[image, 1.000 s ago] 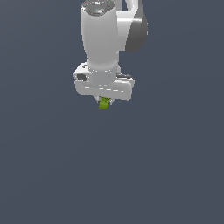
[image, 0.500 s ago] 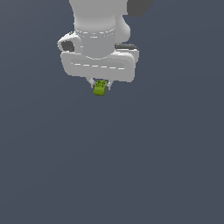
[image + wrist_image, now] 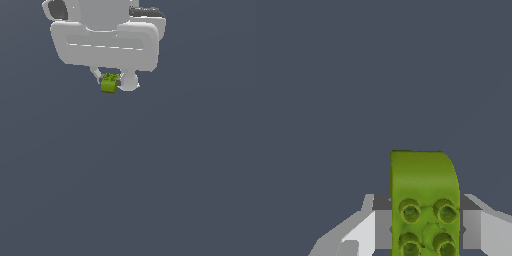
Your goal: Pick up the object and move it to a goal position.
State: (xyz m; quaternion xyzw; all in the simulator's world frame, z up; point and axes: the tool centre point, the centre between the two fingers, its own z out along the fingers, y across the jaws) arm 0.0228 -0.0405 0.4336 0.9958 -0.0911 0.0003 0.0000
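- Pincer [image 3: 114, 80] — white, two-fingered, hanging below the broad white hand body near the top of the exterior view; closed onto the lime-green object [image 3: 109, 83], one finger pressed to each side.
- Same grip seen from the wrist: pincer [image 3: 426, 227] with grey-white fingers [image 3: 360, 235] flanking the object [image 3: 423, 200], flat pads against its flat side walls.
- Location of the object: held between the fingertips, apparently clear of the grey worktop [image 3: 150, 190]; height above it not readable, and no goal marker visible.
- Probable handling — light, rigid, not fragile; smooth moulded faces, so likely a little slippery under a weak squeeze.
- Best hold, by judgement: the two flat parallel sides, as now; studded top and rounded end poor surfaces for pads.
- Appearance: small blocky brick, much smaller than the pincer; four round, darker studs on top in the wrist view; one end curved over.
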